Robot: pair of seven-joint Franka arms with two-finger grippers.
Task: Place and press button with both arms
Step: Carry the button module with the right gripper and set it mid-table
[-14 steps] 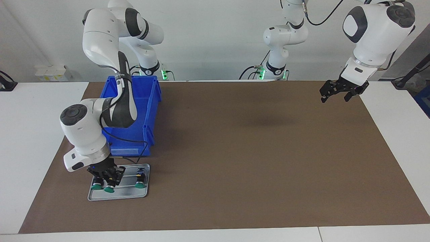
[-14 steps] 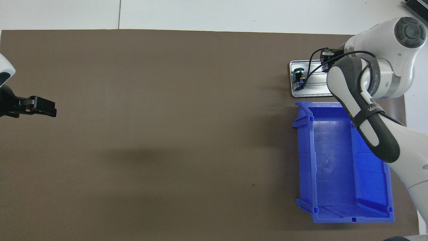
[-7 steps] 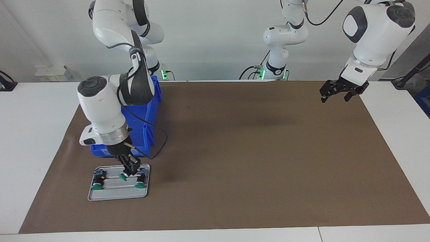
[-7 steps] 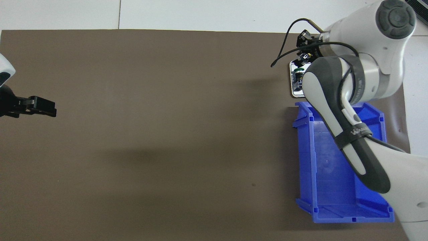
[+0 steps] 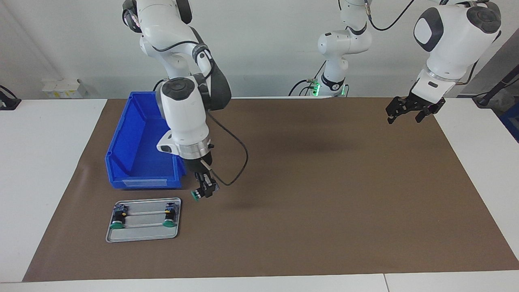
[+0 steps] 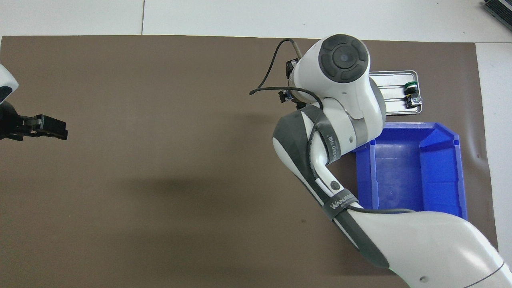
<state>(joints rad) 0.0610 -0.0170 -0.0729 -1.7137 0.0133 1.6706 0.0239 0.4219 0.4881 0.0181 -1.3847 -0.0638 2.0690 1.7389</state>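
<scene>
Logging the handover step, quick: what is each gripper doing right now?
Right gripper: shut on the green-capped button, raised over the brown mat beside the metal tray.
Left gripper: open, empty, waiting over the mat's edge.

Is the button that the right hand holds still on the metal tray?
No, the right hand holds the button in the air over the brown mat, beside the tray.

The right arm [image 5: 184,109] reaches forward from its base, forearm pointing steeply down, wrist above the brown mat. Its right gripper [image 5: 205,190] hangs in the air, fingers closed on the button [image 5: 196,195]. The left arm [image 5: 450,44] waits raised at its own end, its left gripper [image 5: 407,115] spread and pointing down.
</scene>
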